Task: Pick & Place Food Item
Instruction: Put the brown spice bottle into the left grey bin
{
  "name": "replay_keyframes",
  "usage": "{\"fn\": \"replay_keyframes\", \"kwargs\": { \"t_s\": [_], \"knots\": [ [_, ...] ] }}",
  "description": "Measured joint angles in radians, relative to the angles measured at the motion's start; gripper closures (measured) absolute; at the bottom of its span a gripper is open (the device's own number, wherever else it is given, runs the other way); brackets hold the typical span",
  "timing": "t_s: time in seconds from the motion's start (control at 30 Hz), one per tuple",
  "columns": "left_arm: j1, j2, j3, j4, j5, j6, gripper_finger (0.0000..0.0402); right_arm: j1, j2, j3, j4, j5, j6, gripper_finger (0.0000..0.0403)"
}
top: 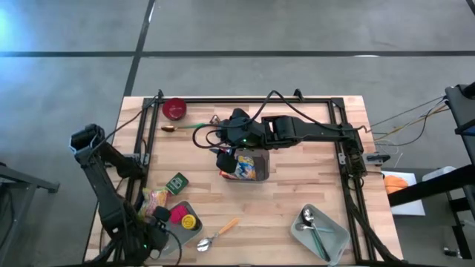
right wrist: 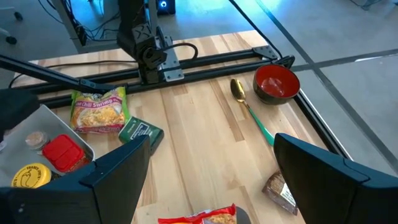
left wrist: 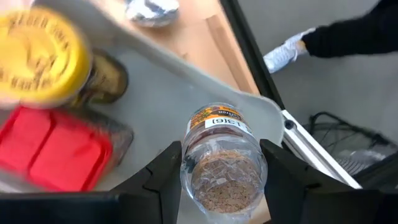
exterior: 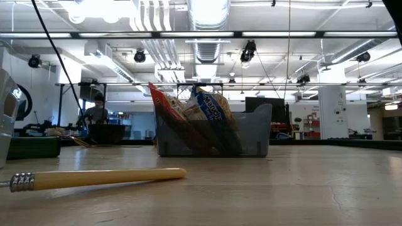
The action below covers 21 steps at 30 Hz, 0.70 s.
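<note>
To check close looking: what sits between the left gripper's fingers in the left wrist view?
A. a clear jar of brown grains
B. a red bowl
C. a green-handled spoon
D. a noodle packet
A: the left gripper has its dark fingers either side of the clear jar of brown grains, over the grey tray.

Even, bright overhead light falls on the pale wooden table (top: 297, 185) in the high view, with a blue glare at ten o'clock and only faint shadows. In the low view, long white ceiling light strips (exterior: 207, 34) burn out toward twelve o'clock, and the near yellow wooden handle (exterior: 107, 178) at seven o'clock is soft. The left wrist view is motion-blurred: the round yellow lid (left wrist: 40, 59) at ten o'clock smears. The right wrist view shows blue light at twelve o'clock.
</note>
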State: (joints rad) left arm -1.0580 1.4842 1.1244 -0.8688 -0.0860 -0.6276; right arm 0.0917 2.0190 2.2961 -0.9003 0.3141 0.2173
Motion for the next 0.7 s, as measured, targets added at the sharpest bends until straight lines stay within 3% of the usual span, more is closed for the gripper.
{"fn": "replay_keyframes", "kwargs": {
  "t_s": [0.37,0.7],
  "knots": [
    [-0.003,0.157,0.074,-0.076,0.060,0.241,0.0237,0.000,0.000,0.000,0.000,0.000,0.000,0.0064],
    [-0.003,0.164,0.067,-0.029,0.072,0.354,0.0237,0.000,0.000,0.000,0.000,0.000,0.000,0.0064]
  ]
}}
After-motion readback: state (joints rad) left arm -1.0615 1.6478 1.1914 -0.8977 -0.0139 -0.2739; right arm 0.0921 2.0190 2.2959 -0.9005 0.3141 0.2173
